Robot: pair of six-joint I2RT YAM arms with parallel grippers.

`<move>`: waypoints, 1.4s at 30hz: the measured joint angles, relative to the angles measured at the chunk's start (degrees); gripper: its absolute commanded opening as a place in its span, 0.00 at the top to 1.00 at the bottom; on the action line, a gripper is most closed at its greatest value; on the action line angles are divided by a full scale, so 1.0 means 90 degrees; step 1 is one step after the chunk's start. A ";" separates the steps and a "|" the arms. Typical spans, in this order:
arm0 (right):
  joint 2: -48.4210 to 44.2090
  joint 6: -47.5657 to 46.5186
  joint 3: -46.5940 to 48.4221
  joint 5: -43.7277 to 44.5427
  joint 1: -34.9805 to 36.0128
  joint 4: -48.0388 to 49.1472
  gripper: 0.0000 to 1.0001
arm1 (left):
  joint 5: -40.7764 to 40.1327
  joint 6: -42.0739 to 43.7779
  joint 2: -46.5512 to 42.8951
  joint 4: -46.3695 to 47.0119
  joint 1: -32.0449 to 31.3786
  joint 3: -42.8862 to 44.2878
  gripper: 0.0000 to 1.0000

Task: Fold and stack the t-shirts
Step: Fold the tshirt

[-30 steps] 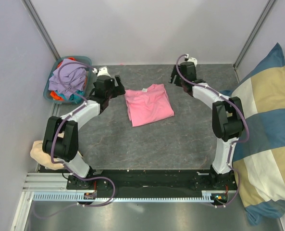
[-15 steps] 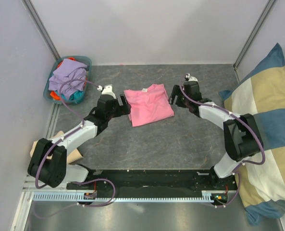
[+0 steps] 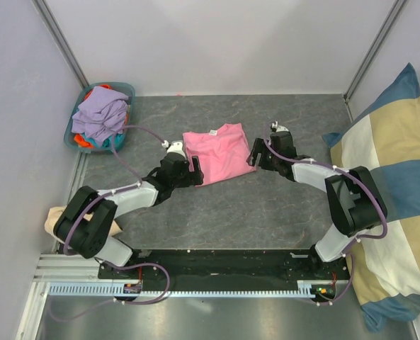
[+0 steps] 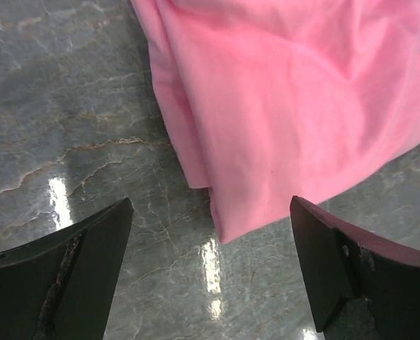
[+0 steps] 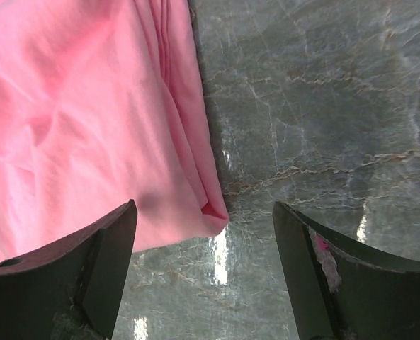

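Note:
A bright pink t-shirt (image 3: pixel 219 153) lies partly folded on the grey table, its white neck label (image 3: pixel 212 132) at the far edge. My left gripper (image 3: pixel 196 173) is open, its jaws straddling the shirt's near left corner (image 4: pixel 220 225). My right gripper (image 3: pixel 252 157) is open, its jaws straddling the shirt's near right corner (image 5: pixel 213 212). Both hover close to the table without holding cloth. More t-shirts, lavender (image 3: pixel 100 113), teal and orange, are heaped in a teal basket (image 3: pixel 75 129) at the far left.
A large blue-and-cream checked cushion (image 3: pixel 394 205) leans at the right. A cream cloth lump (image 3: pixel 57 223) lies by the left arm's base. White walls enclose the table on three sides. Bare marbled grey table (image 3: pixel 224 212) lies in front of the shirt.
Both arms have swung in from the far side and toward the near edge. The left gripper moved to the shirt's near left corner, the right to its near right corner. The shirt has not moved.

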 measured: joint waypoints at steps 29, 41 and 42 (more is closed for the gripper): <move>-0.0002 0.0223 -0.0777 -0.0629 0.0447 0.0571 1.00 | -0.0112 -0.0192 0.0012 0.0100 -0.0483 0.0000 0.02; -0.1190 0.1008 -0.1919 -0.0233 0.1950 0.0350 1.00 | -0.0206 -0.0355 -0.2368 -0.1066 -0.0508 -0.0342 0.02; -0.1190 0.1124 -0.1919 -0.0168 0.2159 0.0352 1.00 | -0.0257 -0.0367 -0.2521 -0.1202 -0.0508 -0.0342 0.02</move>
